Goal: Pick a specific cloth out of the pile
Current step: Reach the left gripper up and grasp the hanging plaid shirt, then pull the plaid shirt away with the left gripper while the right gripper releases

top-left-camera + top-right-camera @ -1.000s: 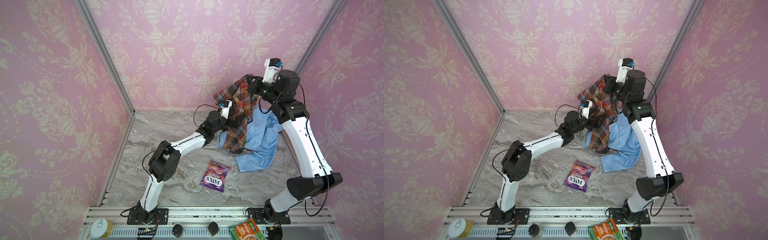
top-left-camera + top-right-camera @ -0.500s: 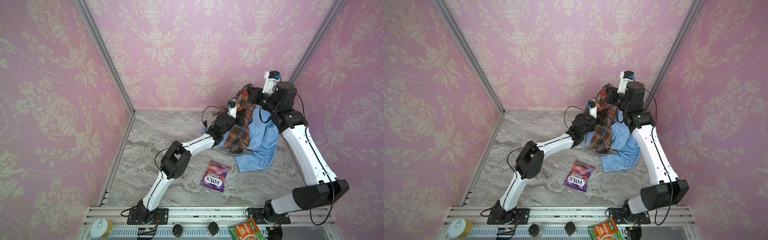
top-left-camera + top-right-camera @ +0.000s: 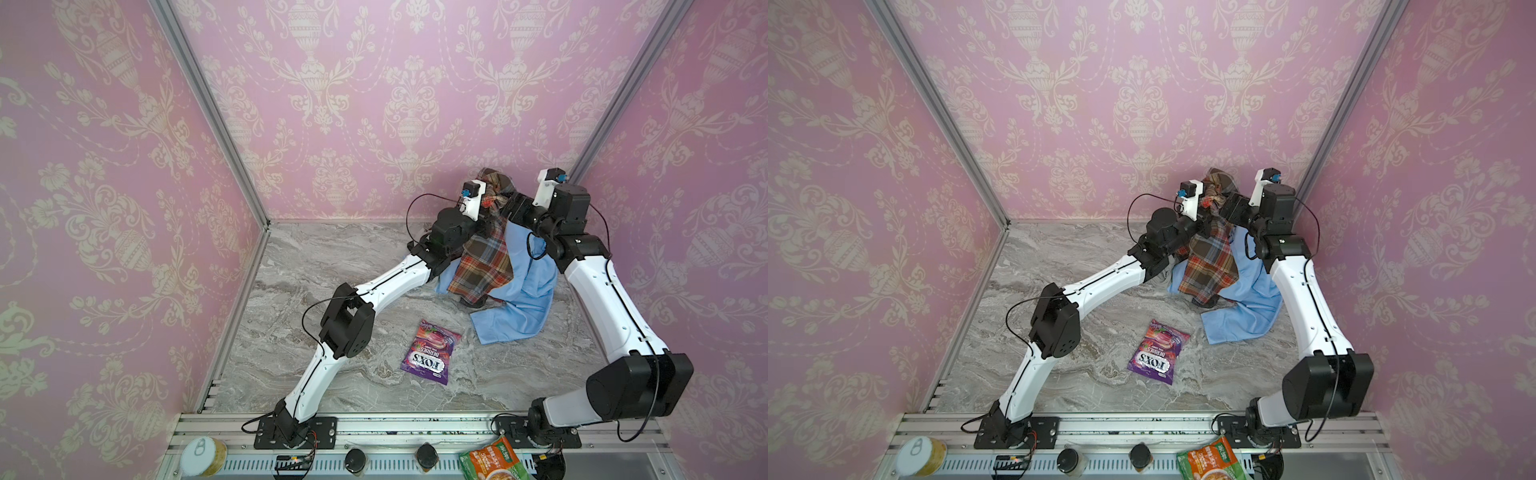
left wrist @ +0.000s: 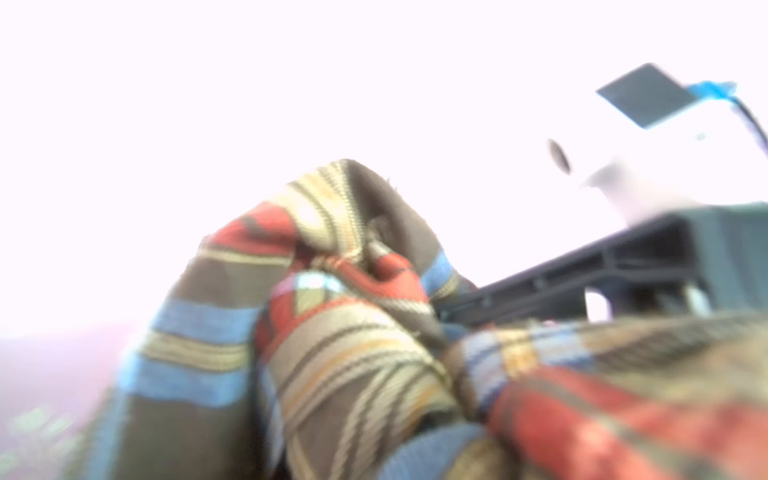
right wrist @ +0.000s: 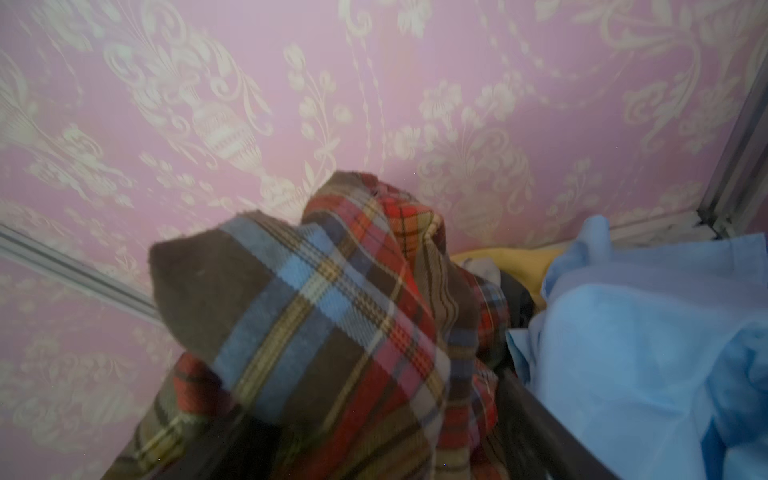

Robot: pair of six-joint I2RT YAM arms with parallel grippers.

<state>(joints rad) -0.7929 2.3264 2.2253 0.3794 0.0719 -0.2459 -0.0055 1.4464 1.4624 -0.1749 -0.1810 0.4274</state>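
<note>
Two grippers meet high above the far side of the pile, the left gripper and the right gripper almost tip to tip, with the top of the cloth bunched between them. The cloth is a soft woven plaid: broad dark brown-green squares crossed by orange-red blocks, blue bands and thin cream lines. From the bunch it hangs as one long drape in front of the pile, widening toward a slanted hem that reaches down to the pile's left edge. In the left wrist view it is gathered into tight rolled folds right before the lens, and the left fingers, hidden under those folds, are pressed together on it. In the right wrist view a brown corner of the cloth flops over the gripper. One dark finger shows beside the pile's light blue shirt, and the right fingers are spread wide, not pinching. A yellow piece peeks out of the pile behind the cloth. The pile sits on the marbled bench, and a purple sweet bag lies near the pile, on its near side.
</note>
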